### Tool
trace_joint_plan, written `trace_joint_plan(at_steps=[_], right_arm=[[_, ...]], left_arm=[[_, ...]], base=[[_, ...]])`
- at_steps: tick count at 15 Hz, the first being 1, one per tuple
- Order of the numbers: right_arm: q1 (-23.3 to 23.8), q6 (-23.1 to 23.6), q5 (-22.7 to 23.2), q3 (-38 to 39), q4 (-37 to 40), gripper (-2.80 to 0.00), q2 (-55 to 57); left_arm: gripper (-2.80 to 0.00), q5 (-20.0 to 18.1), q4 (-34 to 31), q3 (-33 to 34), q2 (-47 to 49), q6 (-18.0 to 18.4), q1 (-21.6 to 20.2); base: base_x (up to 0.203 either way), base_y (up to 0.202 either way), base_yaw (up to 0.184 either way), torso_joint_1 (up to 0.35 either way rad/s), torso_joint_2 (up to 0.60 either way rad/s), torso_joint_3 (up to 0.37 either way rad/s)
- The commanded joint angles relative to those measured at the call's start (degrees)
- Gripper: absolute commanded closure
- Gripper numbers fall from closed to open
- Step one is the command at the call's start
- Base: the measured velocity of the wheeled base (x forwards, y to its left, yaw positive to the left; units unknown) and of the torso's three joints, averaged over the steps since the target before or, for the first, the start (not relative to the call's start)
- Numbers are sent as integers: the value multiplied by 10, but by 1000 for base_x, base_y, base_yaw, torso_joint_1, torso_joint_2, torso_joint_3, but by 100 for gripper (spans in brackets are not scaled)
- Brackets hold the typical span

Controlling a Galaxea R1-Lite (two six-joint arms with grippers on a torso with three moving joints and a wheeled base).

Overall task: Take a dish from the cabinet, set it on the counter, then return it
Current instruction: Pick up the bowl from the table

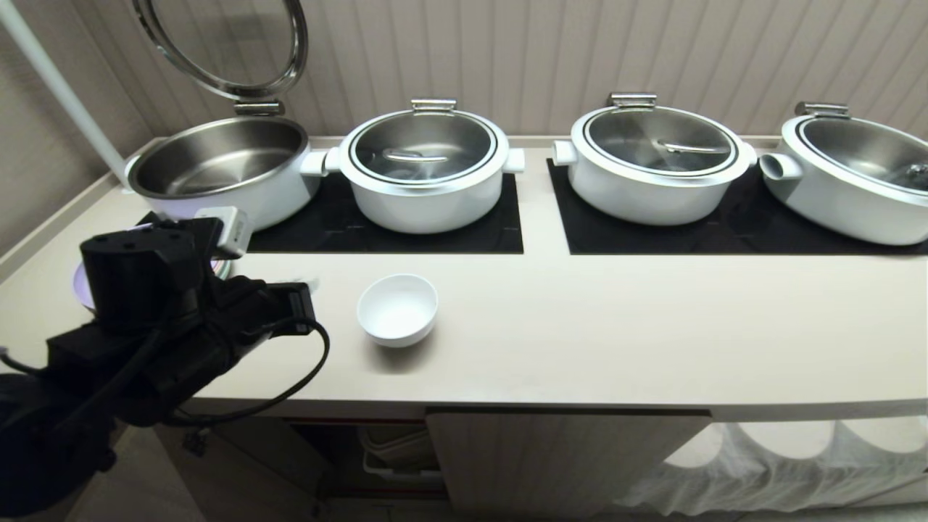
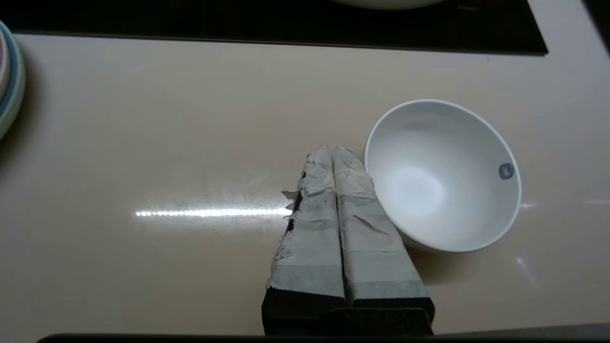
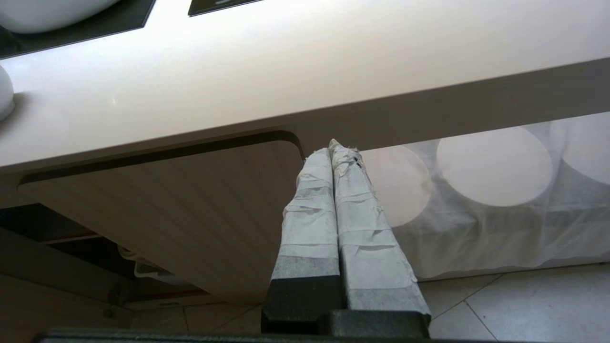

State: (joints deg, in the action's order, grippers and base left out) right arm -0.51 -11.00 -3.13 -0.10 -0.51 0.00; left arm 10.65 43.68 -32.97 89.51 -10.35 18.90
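- While the left claw (image 2: 333,155) hangs over the counter (image 1: 580,333) with its taped fingers (image 2: 312,224) pressed together on nothing, the dish (image 2: 443,176) stands upright on the counter just beside the fingertips, on the side of the robot's right; whether the rim touches the nearer finger cannot be told.
- Dish: small white bowl, empty, with a small grey mark on its inner wall; in the head view it sits near the counter's front edge, just past the left arm's end.
- Counter: cream worktop, carrying black mats (image 1: 406,225) beyond the claw, with white pots (image 1: 424,170) on them.
- Pot furthest to the robot's left (image 1: 221,170): lid raised, steel inside bare.
- Stacked plates (image 2: 7,85): pastel rims, on the counter well off to the claw's other side, away from the dish.
- Right claw (image 3: 336,150): taped fingers closed together, empty, held below the counter's edge in front of the cabinet.
- Cabinet (image 1: 551,457): ribbed beige door beneath the counter, just past the right claw's tips; beside the door a dark opening (image 1: 355,449).
- White cloth (image 3: 495,214): draped under the counter, on the side of the right claw away from the opening.
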Motion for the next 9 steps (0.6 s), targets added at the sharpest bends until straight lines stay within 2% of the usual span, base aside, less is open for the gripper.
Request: trace_joint_plan(at_steps=[1, 4, 7, 9], right_arm=[[0, -1, 0, 0, 0, 0, 0], [0, -1, 0, 0, 0, 0, 0], [0, -1, 0, 0, 0, 0, 0], [0, -1, 0, 0, 0, 0, 0]], left_arm=[[0, 1, 2, 28, -40, 0, -18], [0, 1, -1, 85, -94, 9, -57], [0, -1, -2, 160, -164, 48, -102], [0, -2, -2, 200, -210, 60, -130]], base=[[0, 0, 0, 0, 0, 0], [0, 0, 0, 0, 0, 0], [0, 0, 0, 0, 0, 0], [0, 0, 0, 0, 0, 0]])
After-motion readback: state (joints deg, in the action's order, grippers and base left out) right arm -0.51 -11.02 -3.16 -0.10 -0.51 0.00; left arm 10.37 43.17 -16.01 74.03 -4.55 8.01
